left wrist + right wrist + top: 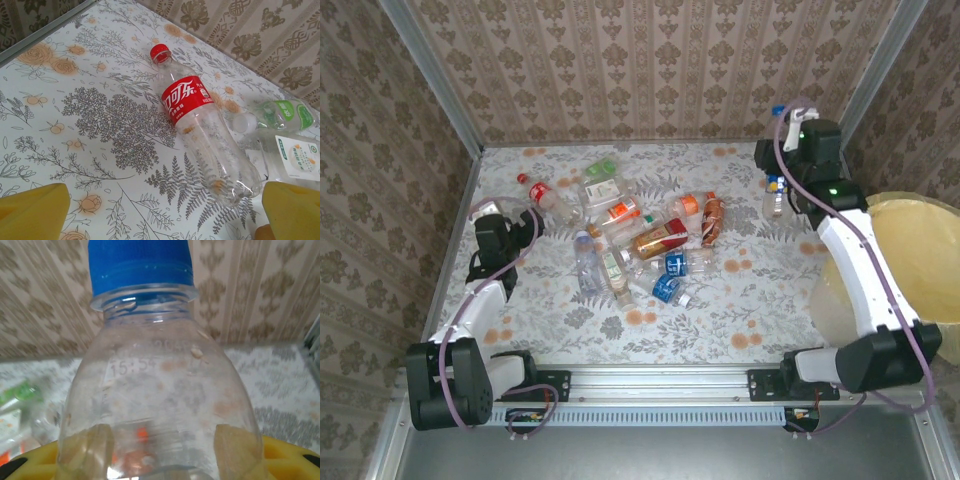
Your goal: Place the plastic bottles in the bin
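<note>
Bottles: your plastic bottles (pixel 640 240) lie heaped on their sides in the middle of the table (pixel 740 310), coloured labels mixed together.
Blue-capped bottle (pixel 160 390): you have this clear one upright near the far right corner, apart from the heap.
Right gripper (pixel 165 432): its jaws are clamped on the blue-capped bottle, one yellow finger on each side of the body.
Bin (pixel 920 215): it stands off the table's right edge, just beside your right arm, with its pale yellow liner showing.
Left gripper (pixel 165 195): the jaws are spread wide at the heap's left end, holding nothing.
Red-label bottle (pixel 200 130): it lies flat just ahead of those fingers, red cap pointing away.
</note>
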